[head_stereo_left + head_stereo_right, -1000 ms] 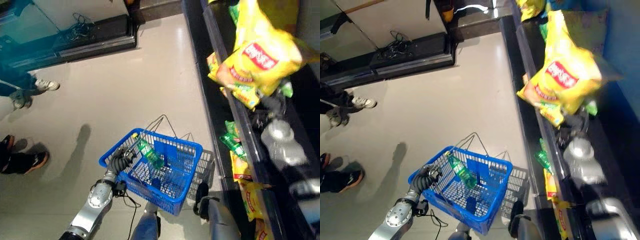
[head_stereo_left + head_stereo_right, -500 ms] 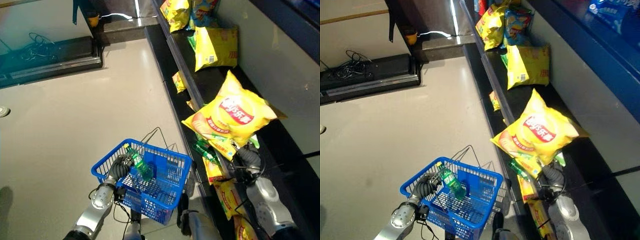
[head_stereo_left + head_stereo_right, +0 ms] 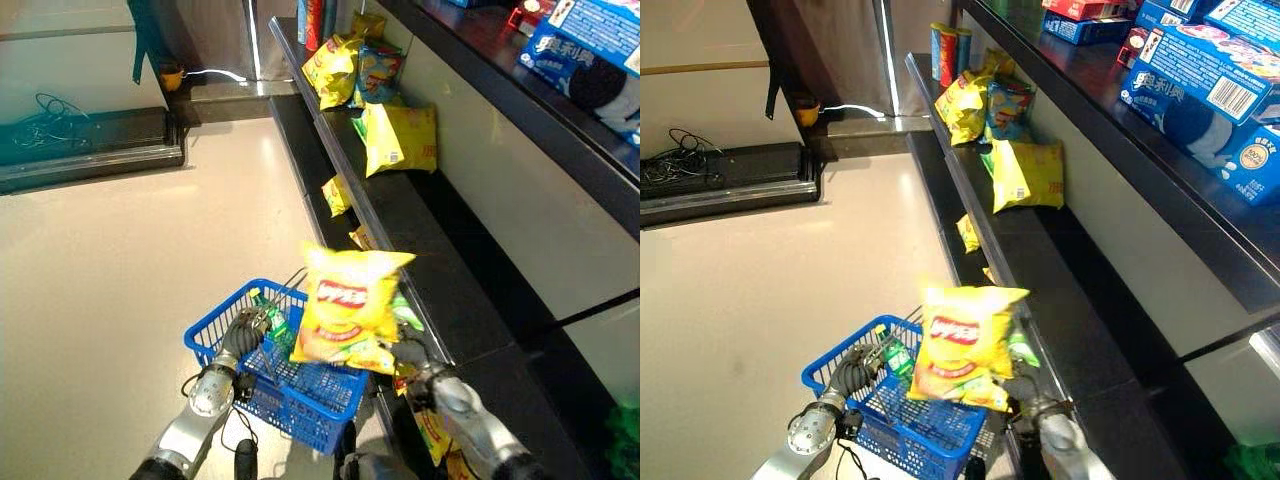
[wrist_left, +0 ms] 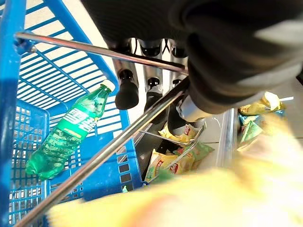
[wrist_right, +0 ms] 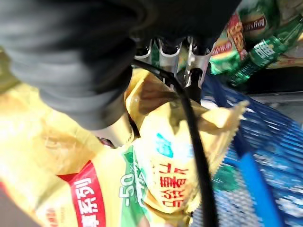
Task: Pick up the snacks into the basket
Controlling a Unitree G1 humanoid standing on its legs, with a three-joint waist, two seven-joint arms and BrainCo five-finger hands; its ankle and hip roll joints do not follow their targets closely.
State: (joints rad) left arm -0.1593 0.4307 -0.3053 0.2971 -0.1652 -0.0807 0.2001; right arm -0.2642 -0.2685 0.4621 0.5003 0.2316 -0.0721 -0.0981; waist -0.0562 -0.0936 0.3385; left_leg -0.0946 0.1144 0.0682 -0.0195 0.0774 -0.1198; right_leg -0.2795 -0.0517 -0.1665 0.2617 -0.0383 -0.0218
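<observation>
A blue plastic basket hangs low over the floor beside the dark shelf. My left hand is curled round its wire handle, fingers hooked over the wire. A green bottle lies inside the basket. My right hand pinches a big yellow chip bag by its lower edge and holds it upright above the basket's shelf-side half. Up close, the right hand's fingers press into the crumpled yellow bag.
The dark low shelf runs along the right with more yellow bags and a small bag at its edge. Cans stand at the far end. Blue boxes sit on the upper shelf. A dark platform lies far left.
The camera has swung, shifting the whole scene. My right hand has carried the yellow bag away from the shelf, leftward, to above the basket. The left hand keeps hold of the handle.
</observation>
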